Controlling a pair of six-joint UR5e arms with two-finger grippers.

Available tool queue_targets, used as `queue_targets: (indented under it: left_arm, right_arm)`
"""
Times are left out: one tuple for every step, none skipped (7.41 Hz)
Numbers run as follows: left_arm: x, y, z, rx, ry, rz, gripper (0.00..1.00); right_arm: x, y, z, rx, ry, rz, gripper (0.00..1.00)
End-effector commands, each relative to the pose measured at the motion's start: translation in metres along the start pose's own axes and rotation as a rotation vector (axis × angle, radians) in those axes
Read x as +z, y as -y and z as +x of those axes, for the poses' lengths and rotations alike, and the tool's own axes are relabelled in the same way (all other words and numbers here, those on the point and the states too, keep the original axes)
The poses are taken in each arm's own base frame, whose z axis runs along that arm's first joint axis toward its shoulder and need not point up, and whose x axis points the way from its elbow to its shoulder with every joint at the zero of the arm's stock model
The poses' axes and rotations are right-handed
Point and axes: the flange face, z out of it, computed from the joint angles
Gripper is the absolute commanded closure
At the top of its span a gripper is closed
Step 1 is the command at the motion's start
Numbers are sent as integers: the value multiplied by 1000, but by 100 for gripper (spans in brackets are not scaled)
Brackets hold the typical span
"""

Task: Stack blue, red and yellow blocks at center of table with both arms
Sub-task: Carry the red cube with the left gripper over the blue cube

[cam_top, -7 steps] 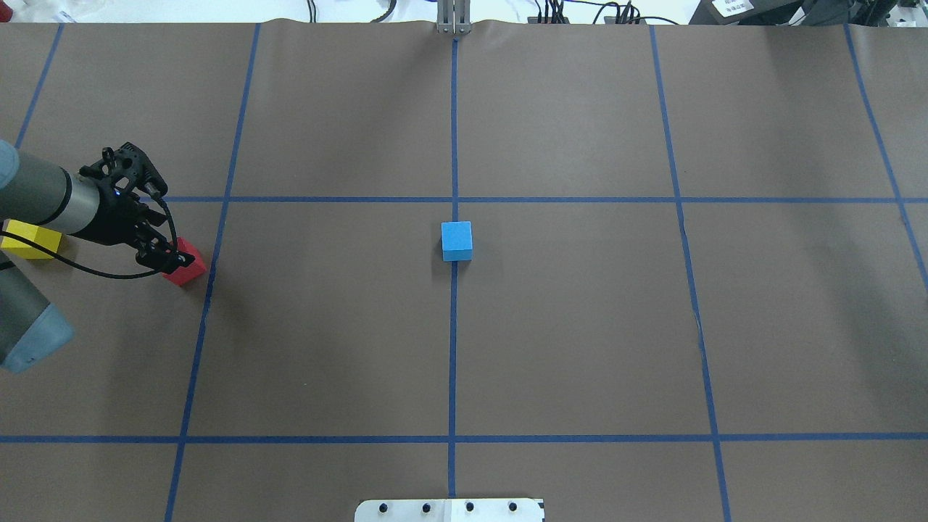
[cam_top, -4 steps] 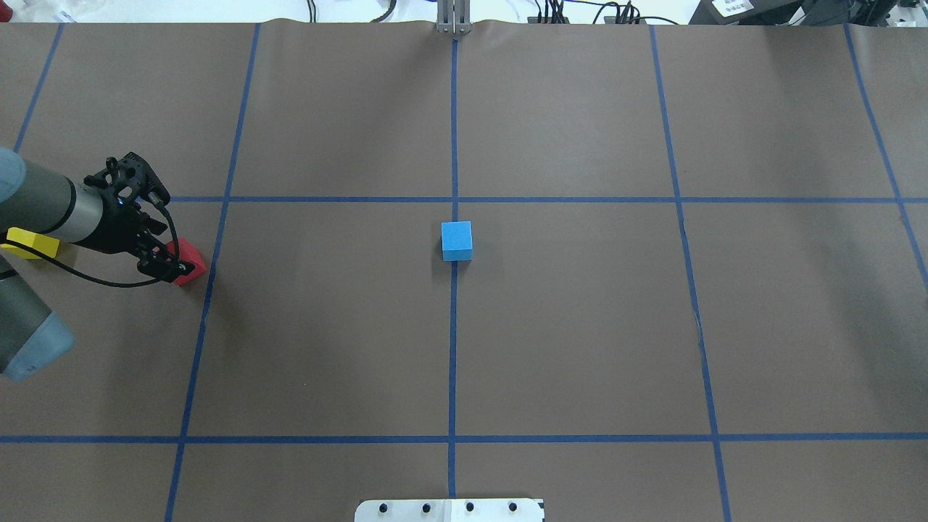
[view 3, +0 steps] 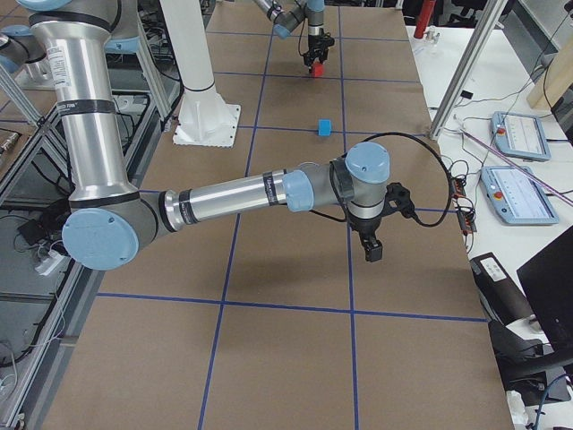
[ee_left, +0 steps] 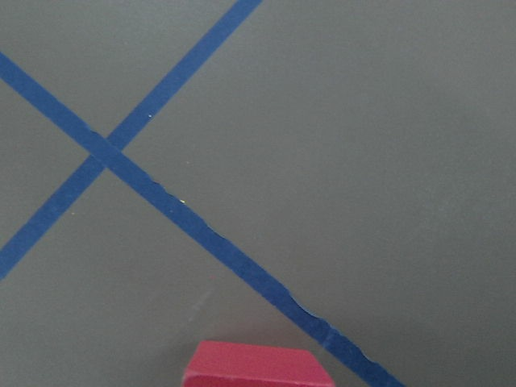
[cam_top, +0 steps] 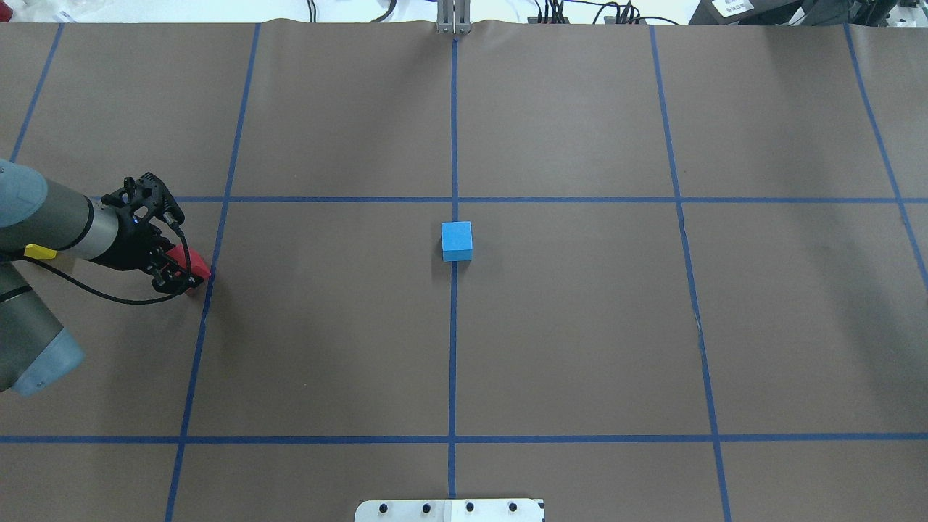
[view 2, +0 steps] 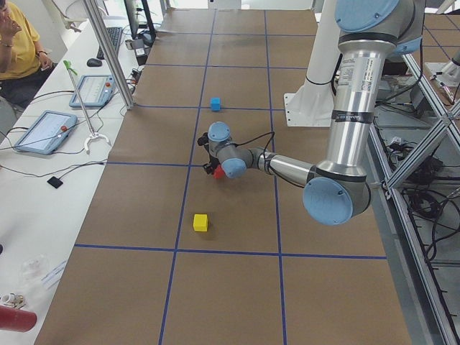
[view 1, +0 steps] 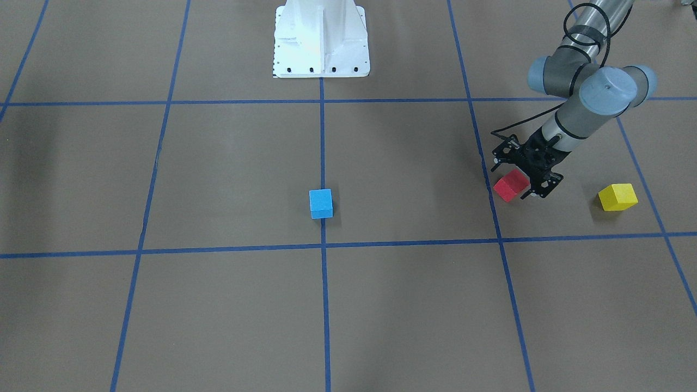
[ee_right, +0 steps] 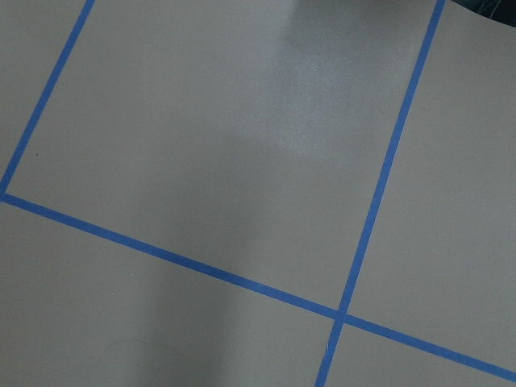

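Note:
The blue block (cam_top: 457, 240) sits at the table's center, also shown in the front view (view 1: 321, 203). The red block (view 1: 511, 185) lies on the table's left side, next to a blue tape line. My left gripper (view 1: 518, 188) is low over it, open, with a jaw on either side; in the overhead view the gripper (cam_top: 180, 277) covers most of the red block (cam_top: 199, 269). The yellow block (view 1: 617, 196) lies further left, mostly hidden under my arm from overhead (cam_top: 40, 251). My right gripper (view 3: 372, 250) shows only in the right side view, hovering over bare table; it is open.
Brown paper with a blue tape grid (cam_top: 453, 348) covers the table. The robot's white base (view 1: 321, 41) stands at the near edge. Operator tablets (view 2: 44, 129) and cables lie on a side bench beyond the table's far edge.
My left gripper has come down and slightly forward over the red block, now covering more of it. My forearm now hides most of the yellow block. The blue block has not moved.

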Motion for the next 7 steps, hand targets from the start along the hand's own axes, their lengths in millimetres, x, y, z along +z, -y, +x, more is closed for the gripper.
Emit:
queue_targets:
  left_arm:
    - [-14, 14, 3, -25, 67, 50, 100]
    - [-30, 32, 13, -102, 64, 84, 100]
    - [-42, 72, 25, -191, 56, 102, 100]
    - [-54, 128, 44, -315, 50, 102, 100]
    - [-70, 187, 65, -410, 47, 98, 100]
    - [-78, 232, 93, -504, 50, 63, 100]
    - [-78, 279, 147, -577, 38, 14, 100]
  right_arm:
    - [3, -6, 2, 9, 1, -8, 0]
    - [6, -11, 5, 18, 4, -13, 0]
    - [12, -21, 10, 39, 0, -29, 0]
    - [14, -23, 11, 44, -2, -33, 1]
    - [17, -24, 14, 53, -5, -41, 1]
    - [19, -26, 16, 61, -6, -47, 1]
    - [19, -27, 16, 64, -6, -48, 1]
